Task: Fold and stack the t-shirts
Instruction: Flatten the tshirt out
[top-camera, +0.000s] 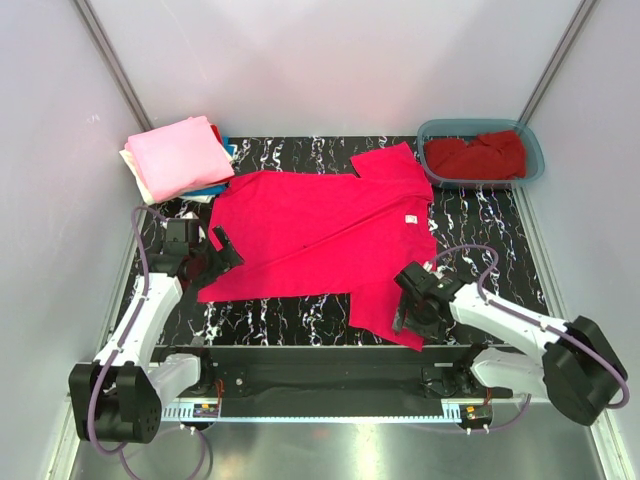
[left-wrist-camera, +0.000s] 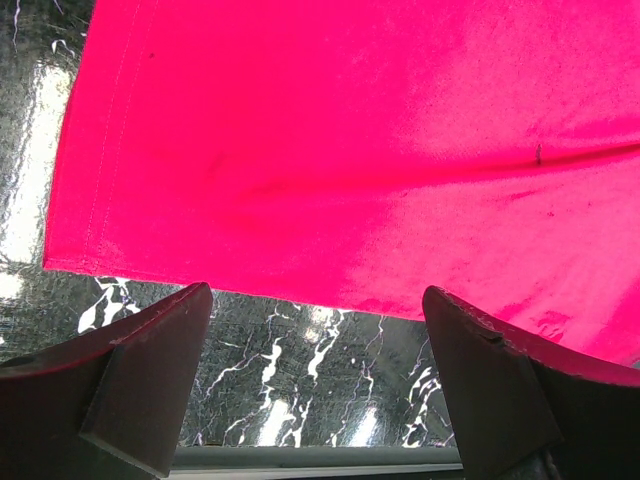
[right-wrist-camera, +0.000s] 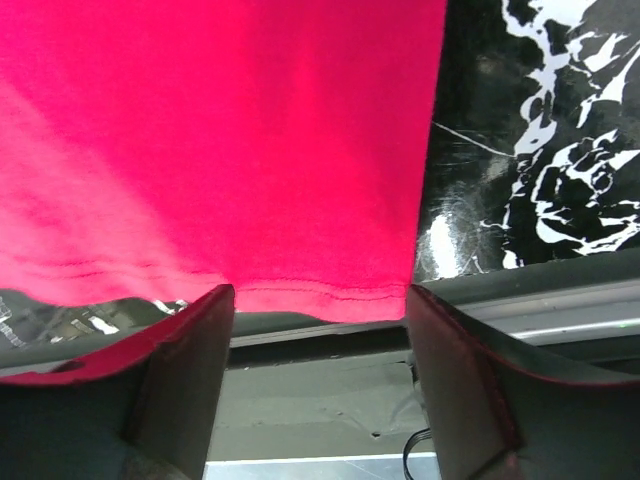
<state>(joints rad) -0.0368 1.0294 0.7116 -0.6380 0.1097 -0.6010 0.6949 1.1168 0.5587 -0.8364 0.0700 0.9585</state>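
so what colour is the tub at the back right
Teal. The tub shows best in the top external view.

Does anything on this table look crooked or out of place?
Yes. The bright pinkish-red t-shirt lies spread but skewed across the table, and one corner by the right gripper reaches past the near edge. Nothing looks spilled or torn.

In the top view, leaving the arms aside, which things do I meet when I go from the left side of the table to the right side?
folded shirt stack → spread red shirt → teal tub, with a dark red shirt inside it
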